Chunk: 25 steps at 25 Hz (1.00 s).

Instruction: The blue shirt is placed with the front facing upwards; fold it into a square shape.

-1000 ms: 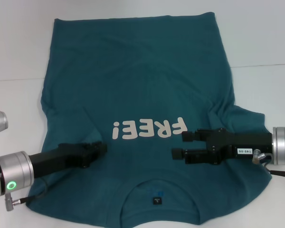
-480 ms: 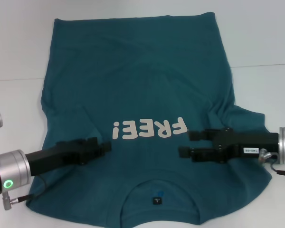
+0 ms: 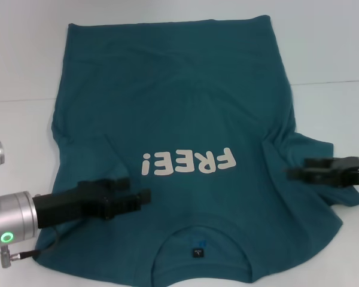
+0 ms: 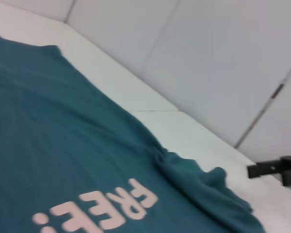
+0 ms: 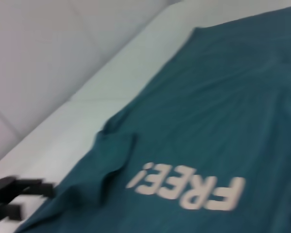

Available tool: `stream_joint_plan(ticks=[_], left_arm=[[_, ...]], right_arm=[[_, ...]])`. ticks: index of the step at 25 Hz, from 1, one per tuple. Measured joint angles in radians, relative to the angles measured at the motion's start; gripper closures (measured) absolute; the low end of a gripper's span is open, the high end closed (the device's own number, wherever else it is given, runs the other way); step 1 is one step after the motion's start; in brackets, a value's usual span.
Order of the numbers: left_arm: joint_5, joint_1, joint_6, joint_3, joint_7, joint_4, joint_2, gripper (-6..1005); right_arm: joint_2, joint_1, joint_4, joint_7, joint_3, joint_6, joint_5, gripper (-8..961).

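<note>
White table [image 3: 335, 42], teal blue shirt [image 3: 179, 107] flat; left hand [image 3: 145, 196] and right hand [image 3: 294, 168] both parted, empty.

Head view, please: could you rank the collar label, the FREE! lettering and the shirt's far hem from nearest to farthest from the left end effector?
Measured from the left end effector:
1. FREE! lettering, just beyond the tips, on the chest.
2. Collar label, nearer the robot, inside the neckline; close to call with the lettering.
3. Far hem, at the blue shirt's far edge.

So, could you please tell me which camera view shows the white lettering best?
The head view: the lettering on the blue shirt reads whole, sharp and unobstructed. The right wrist view shows it whole but blurred and slanted; the left wrist view cuts it at the picture's edge.
</note>
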Motion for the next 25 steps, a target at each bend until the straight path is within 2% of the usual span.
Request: stream_joint_plan(ticks=[5, 10, 17, 25], left_arm=[[0.001, 0.006, 0.034, 0.021, 0.036, 0.003, -0.003, 238], [0.002, 0.01, 0.094, 0.027, 0.084, 0.003, -0.003, 111], [0.009, 0.006, 0.111, 0.03, 0.084, 0.003, -0.003, 116], [0.026, 0.006, 0.103, 0.031, 0.107, 0.003, -0.003, 123]], right_arm=[[-0.026, -0.043, -0.058, 0.132, 0.035, 0.038, -0.043, 73], [-0.032, -0.058, -0.091, 0.228, 0.105, 0.109, -0.157, 73], [-0.031, -0.052, -0.092, 0.241, 0.125, 0.164, -0.202, 73], [-0.004, -0.009, -0.081, 0.236, 0.114, 0.207, -0.214, 73]])
